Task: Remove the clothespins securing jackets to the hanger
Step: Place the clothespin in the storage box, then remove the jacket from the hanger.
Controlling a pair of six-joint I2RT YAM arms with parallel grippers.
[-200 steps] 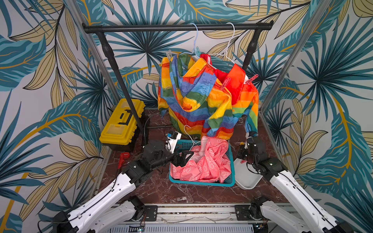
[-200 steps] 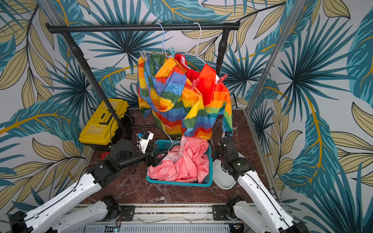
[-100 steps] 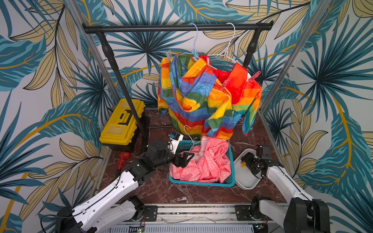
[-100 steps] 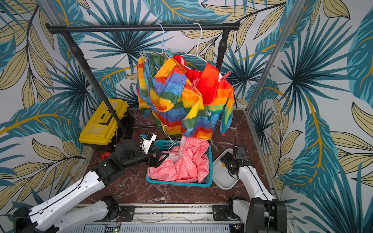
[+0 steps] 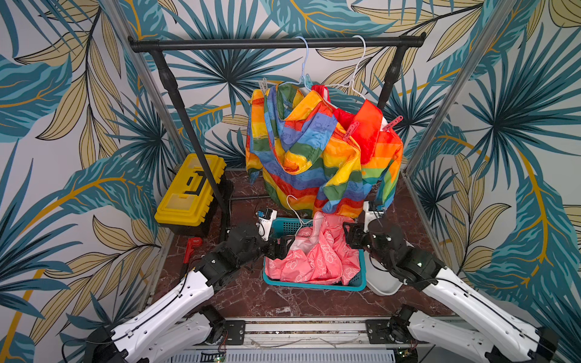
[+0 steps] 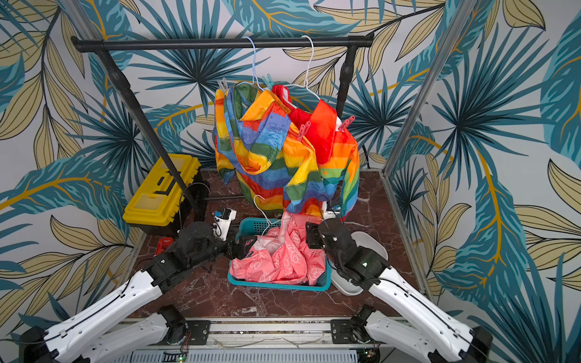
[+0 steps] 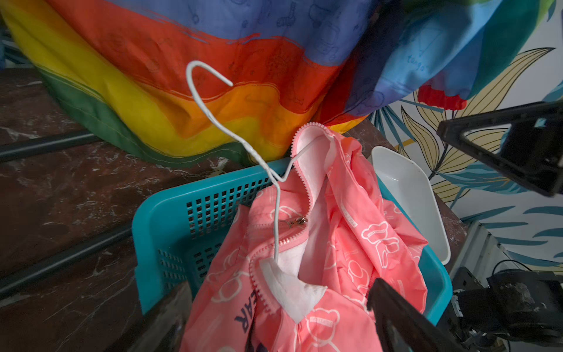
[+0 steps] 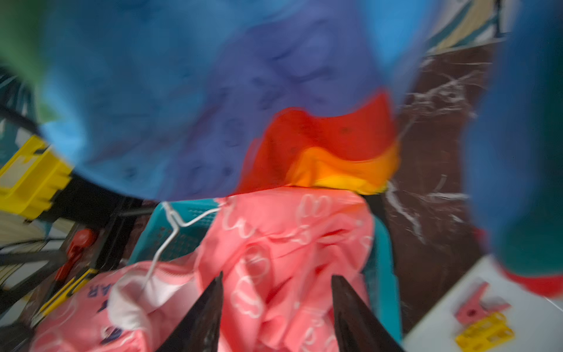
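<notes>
Jacket (image 7: 350, 243), pink, "EAR" lettering; left pincer (image 7: 278, 286) and right pincer (image 8: 277, 275) agape, empty

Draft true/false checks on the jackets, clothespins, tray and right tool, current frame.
1. The pink jacket lies in the teal basket. True.
2. The white tray is empty. False: it holds a pink clothespin and a yellow clothespin.
3. The rainbow-striped jacket and the red-hooded jacket hang from the black rail. True.
4. The red-hooded jacket has no clothespins. False: a hood-edge clothespin and a shoulder clothespin clip it.
5. The right tool is shut on a clothespin. False: its jaws stand open, nothing between them.
</notes>
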